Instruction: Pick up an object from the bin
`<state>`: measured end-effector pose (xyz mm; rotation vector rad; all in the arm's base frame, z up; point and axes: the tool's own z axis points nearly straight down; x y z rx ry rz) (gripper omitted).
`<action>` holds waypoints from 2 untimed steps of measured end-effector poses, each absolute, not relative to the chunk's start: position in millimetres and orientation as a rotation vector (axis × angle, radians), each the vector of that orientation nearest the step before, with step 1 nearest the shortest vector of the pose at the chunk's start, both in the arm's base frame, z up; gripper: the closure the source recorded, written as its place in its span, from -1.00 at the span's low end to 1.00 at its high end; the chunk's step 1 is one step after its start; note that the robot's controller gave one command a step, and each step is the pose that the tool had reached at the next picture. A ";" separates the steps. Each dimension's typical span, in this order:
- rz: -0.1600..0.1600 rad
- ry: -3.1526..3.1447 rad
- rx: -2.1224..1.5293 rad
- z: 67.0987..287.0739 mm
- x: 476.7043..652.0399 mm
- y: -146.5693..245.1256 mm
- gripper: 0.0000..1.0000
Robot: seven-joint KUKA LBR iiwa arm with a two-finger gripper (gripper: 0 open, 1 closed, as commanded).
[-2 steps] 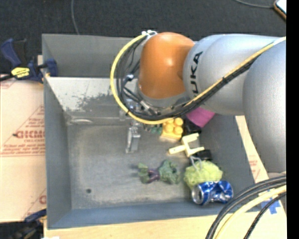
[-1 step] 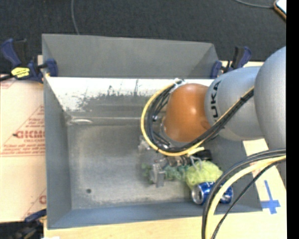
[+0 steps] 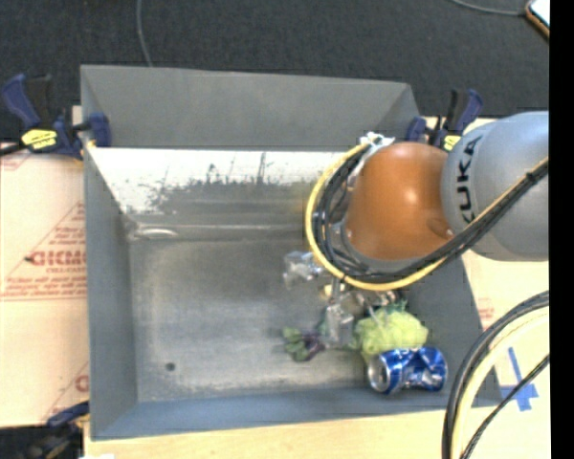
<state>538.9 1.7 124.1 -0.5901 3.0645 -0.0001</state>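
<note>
Grey metal bin [image 3: 201,295]: the gripper [image 3: 337,321] hangs toward five o'clock, a fuzzy yellow-green ball [image 3: 394,331] at its three o'clock; its grip cannot be told.

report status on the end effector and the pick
End effector low in bin, lower right of view. Next to small green-purple thing, no hold seen. Yellow-green fluffy lump, crushed blue can close alongside.

site: robotics lab | cues: KUKA arm [image 3: 497,189], grey metal bin [image 3: 249,113], cable [image 3: 140,27] on carpet [image 3: 287,27]
</note>
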 end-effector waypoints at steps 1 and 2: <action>0.008 3.137 -0.037 99.3 509.9 -27.6 -1.00; 0.005 3.082 -0.515 70.2 518.2 0.2 -1.00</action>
